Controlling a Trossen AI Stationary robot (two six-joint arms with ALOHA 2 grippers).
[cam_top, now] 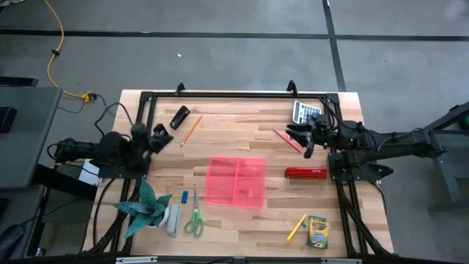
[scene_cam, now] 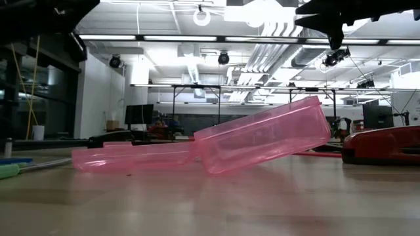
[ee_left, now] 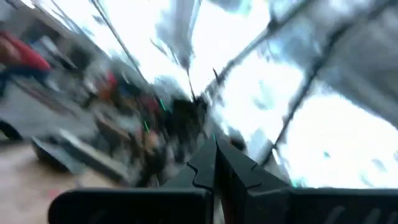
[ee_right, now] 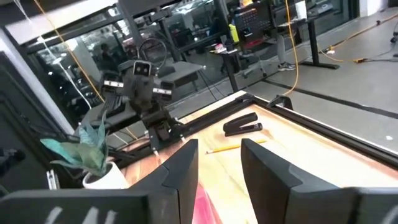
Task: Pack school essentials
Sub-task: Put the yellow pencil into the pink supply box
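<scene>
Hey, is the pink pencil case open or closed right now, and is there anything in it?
Open and apparently empty. The pink case lies spread flat in two halves on the table; the low view shows nothing through its clear walls.

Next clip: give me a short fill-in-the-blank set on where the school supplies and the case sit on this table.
1. The pink case in the middle of the table lies ____, with nothing inside it.
2. The green-handled scissors lie between the case and the table edge that has the ____ paper plant.
3. The yellow marker lies beside the ____ box.
4. The red stapler lies on the ____ arm's side of the case.

Missing words: open; green; crayon; right
</scene>
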